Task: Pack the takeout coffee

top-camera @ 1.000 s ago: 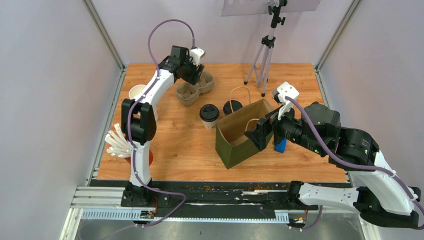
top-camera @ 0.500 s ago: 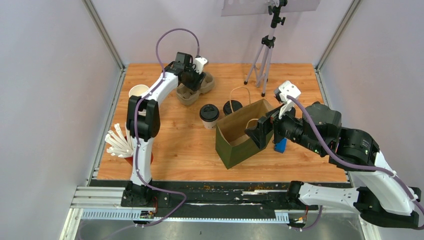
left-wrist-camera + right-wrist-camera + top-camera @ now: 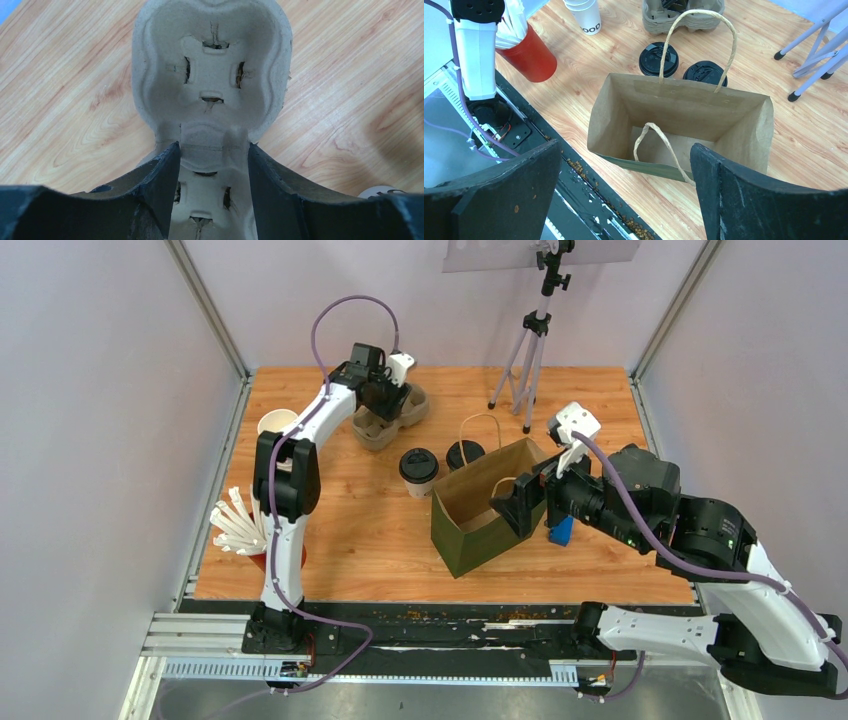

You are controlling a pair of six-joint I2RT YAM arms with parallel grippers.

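**Nothing packed yet: carrier not in hand, bag empty**

Top view: your left pincer [image 3: 385, 400] hovers open over the empty cup carrier [image 3: 375, 430] near the far edge of the worktop [image 3: 350, 530]. The white-sided cup [image 3: 418, 471] and the olive-green-sided cup [image 3: 465, 454] stand lidded mid-worktop, just beyond the paper bag [image 3: 470, 540]. Your right pincer [image 3: 525, 505] hovers spread wide at the bag's right side.

Left wrist: the fingers [image 3: 160, 180] stand open over the carrier's centre ridge, and both wells are bare.

Right wrist: the bag gapes open with nothing inside. By my reckoning, both cups have yet to be loaded and bagged.
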